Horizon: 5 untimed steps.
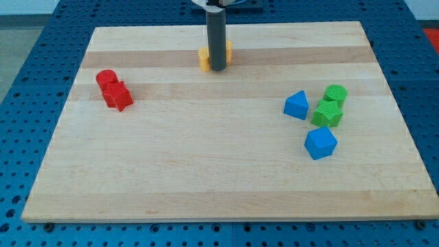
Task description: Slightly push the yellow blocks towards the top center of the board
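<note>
1. Two yellow blocks (206,57) sit close together near the top middle of the desk (206,171), partly hidden behind my rod.
2. My tip (218,69) rests just below them, touching or almost touching.
3. No claw is on this arm, only the rod, so nothing is pinched.
4. I think a short, slow, straight nudge up is best, so neither block slips sideways.
5. Two red blocks (114,90), two blue blocks (309,125) and two green blocks (330,105) stay well apart.

This looks like a robotics lab: a pale wooden board (226,171) lies on a blue desk (34,82) drilled with a regular grid of mounting holes, with small coloured plastic blocks scattered on it.
</note>
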Available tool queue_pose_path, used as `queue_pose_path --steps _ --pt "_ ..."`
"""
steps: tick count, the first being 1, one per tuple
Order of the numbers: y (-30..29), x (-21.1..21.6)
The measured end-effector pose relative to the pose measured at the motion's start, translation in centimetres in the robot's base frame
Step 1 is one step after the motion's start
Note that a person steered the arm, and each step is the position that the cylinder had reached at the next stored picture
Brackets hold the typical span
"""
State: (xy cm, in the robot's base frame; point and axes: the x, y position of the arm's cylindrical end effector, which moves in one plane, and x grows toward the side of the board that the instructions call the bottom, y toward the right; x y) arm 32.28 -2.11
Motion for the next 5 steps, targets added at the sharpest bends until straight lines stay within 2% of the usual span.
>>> queue_pose_path --steps 1,2,3,4,5 --pt "-0.1 3.1" --pt "-2.9 4.7" --pt "-6.7 3.3" --pt "-9.2 -0.6" --pt "-8.7 -1.5"
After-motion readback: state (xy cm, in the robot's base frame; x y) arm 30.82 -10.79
